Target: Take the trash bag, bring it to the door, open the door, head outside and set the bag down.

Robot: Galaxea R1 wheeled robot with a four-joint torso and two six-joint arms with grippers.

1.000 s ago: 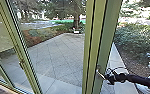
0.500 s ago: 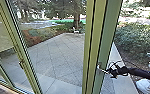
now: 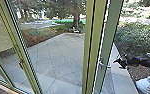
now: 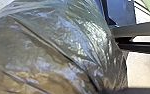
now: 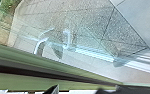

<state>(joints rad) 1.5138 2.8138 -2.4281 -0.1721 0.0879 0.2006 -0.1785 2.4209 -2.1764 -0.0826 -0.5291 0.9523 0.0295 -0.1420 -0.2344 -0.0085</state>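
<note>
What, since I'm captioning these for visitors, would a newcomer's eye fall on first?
Probably the trash bag, shiny and crumpled, across much of the left wrist view. Next, the tall green door frame rising through the head view, with the dark right tool close to the door handle.

Trash bag: thin, translucent plastic film, glossy, finely wrinkled, with long creases and bright highlights. Door frame: smooth, green, painted-looking finish with a low sheen; dark, matt seam strips run along it. Door handle: smooth, bright, silvery metal. Glass in the right wrist view: clear, smooth and glossy, carrying pale reflections over the ground beyond. Paving: matt, stone-like slabs, grainy and rough towards the far side; the paler near strip reads smoother. Right arm: black, mostly matt. Tree trunk, far side: bark, matt and rough-looking. Shrubs, right: leafy and uneven in texture.
</note>
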